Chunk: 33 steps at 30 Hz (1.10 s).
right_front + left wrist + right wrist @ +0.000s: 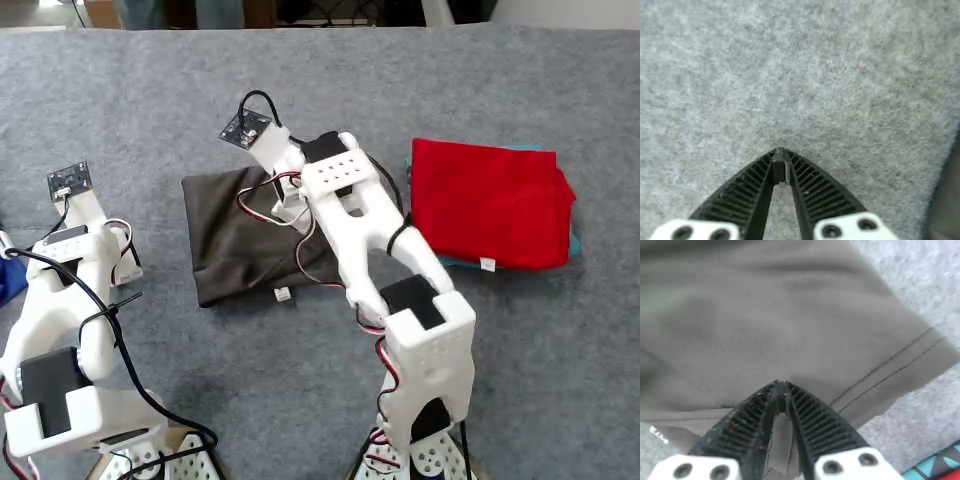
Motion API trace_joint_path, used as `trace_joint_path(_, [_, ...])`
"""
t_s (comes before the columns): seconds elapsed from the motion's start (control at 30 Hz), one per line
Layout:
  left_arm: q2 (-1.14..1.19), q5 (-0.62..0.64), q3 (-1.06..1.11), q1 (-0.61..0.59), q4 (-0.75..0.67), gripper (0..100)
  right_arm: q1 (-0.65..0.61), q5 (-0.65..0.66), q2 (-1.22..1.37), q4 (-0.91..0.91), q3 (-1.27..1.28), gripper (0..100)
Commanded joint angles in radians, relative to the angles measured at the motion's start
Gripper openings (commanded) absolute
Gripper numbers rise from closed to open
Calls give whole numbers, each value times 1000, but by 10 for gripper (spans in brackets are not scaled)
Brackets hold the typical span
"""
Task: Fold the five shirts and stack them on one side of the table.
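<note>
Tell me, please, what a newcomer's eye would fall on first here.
The bright red folded shirt stands out, lying on a teal one at the right of the grey table. In the middle, the right tool, shut, hangs over a dark folded shirt; the left tool, also shut, is above bare table.

A folded shirt [225, 250] lies mid-bench [150, 80], with a shirt stack [490, 205] to its right. The right hand [781, 389] is above that shirt, and the left hand [780, 156] is to the shirt's left.
</note>
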Motion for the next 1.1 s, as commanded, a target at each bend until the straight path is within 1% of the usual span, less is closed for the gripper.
trace_joint_path(0.0, [-26, 3, -42, 16, -14, 29, -8, 5, -2, 71, 1, 15])
trace_joint_path(0.17, [-26, 3, -42, 16, -15, 29, 12, 11, -4, 249, -4, 15])
trace_joint_path(0.37, [-25, 3, -42, 16, -15, 29, 64, 11, -4, 477, -82, 15])
trace_joint_path(0.53, [-25, 3, -42, 16, -15, 29, 114, 12, -4, 594, -68, 15])
trace_joint_path(0.6, [-25, 3, -42, 16, -15, 29, 144, 12, -8, 592, -36, 15])
trace_joint_path(0.67, [-25, 3, -42, 16, -15, 29, 160, 44, -22, 571, -33, 15])
trace_joint_path(0.8, [-25, 3, -42, 16, -15, 29, 98, 52, -58, 470, -119, 15])
trace_joint_path(0.9, [-25, 3, -42, 16, -15, 29, 46, 52, -58, 347, -188, 15])
trace_joint_path(1.0, [-25, 3, -42, 16, -15, 29, 37, 52, -16, 178, -193, 15])
trace_joint_path(1.07, [-25, 3, -42, 16, -15, 29, 37, 52, 35, 114, -193, 15])
